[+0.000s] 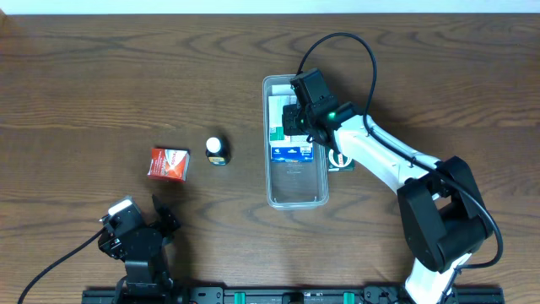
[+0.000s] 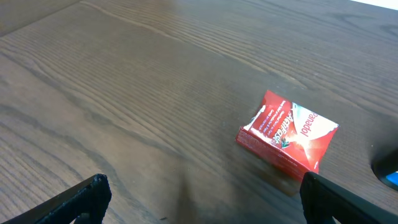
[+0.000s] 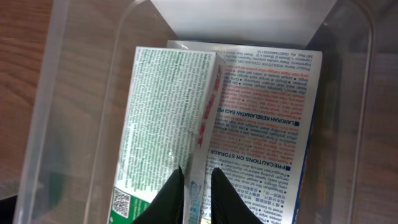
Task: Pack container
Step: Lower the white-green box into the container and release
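The clear plastic container (image 1: 296, 196) lies lengthwise at the table's middle, its white label at the far end (image 3: 236, 22). Inside lie a green-and-white box (image 3: 165, 124) and a white box with blue and red print (image 3: 267, 112), side by side. My right gripper (image 1: 297, 118) reaches down into the container. Its fingers (image 3: 198, 186) are slightly open above the thin white edge of the green-and-white box. My left gripper (image 1: 139, 232) is open and empty near the front left edge. In its wrist view (image 2: 202, 199) it sits short of a red box (image 2: 287, 138).
The red box (image 1: 169, 163) and a small dark bottle with a white cap (image 1: 218, 150) stand left of the container. A green-and-white item (image 1: 340, 160) lies against the container's right side, under my right arm.
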